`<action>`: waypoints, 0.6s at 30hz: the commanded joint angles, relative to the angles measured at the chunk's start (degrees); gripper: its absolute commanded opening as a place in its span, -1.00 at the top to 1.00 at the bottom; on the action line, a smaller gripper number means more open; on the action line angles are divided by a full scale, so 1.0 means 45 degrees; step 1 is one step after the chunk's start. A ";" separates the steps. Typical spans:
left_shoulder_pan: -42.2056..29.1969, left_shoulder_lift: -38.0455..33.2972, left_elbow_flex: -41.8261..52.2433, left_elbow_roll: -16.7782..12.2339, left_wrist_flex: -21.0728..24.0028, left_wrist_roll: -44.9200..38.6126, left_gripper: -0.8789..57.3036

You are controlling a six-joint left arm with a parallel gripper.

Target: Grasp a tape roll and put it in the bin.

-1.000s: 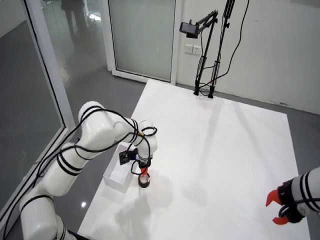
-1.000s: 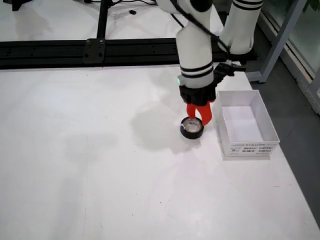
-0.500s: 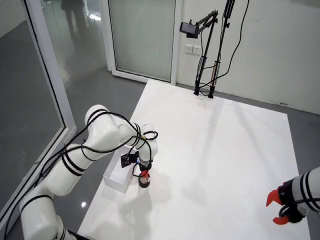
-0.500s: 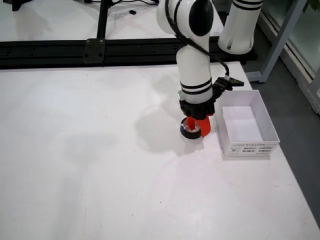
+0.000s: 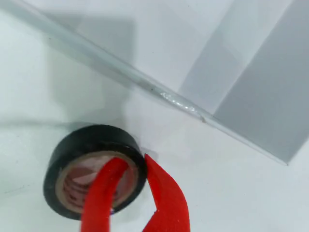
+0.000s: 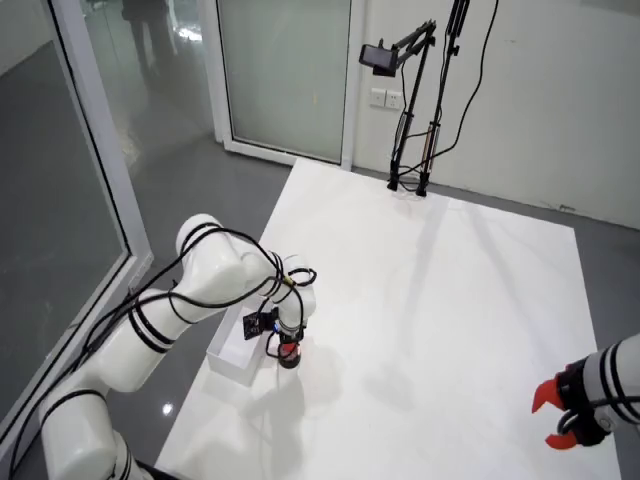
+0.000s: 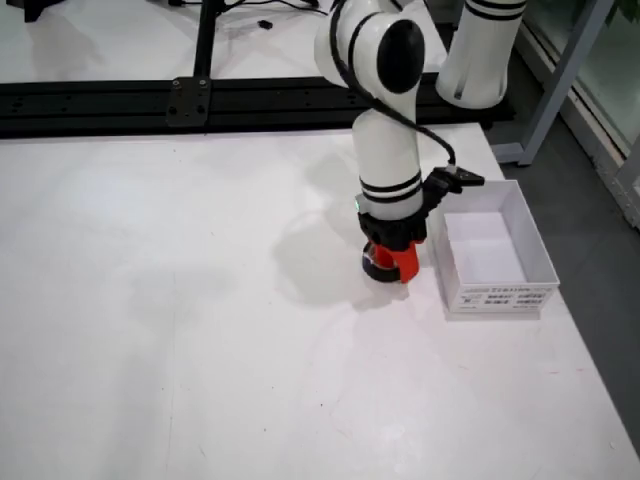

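The wrist view looks down on a black tape roll [image 5: 72,145] lying flat on the white table. My gripper [image 5: 135,166] has one red finger inside the roll's hole and the other outside, pinching the right side of its wall. The white bin's rim [image 5: 145,87] runs diagonally just beyond the roll. From the front view, my gripper [image 7: 392,268] is down at table level on the tape roll [image 7: 375,265], right beside the left wall of the open white bin [image 7: 495,295]. In the overhead view the gripper [image 6: 288,355] almost hides the roll, next to the bin [image 6: 228,355].
A second arm's red gripper [image 6: 560,420] hangs still at the lower right of the overhead view. A black rail [image 7: 180,100] crosses the back of the table. A camera stand [image 6: 410,180] stands at the far end. Glass walls border the left side.
My gripper has come down from just above the roll to table level, and its fingers now straddle and pinch the roll's wall. The roll and bin have not moved.
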 commanded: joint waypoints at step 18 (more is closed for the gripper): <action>-0.0593 -0.1981 -0.0723 -0.0062 0.2072 0.0469 0.99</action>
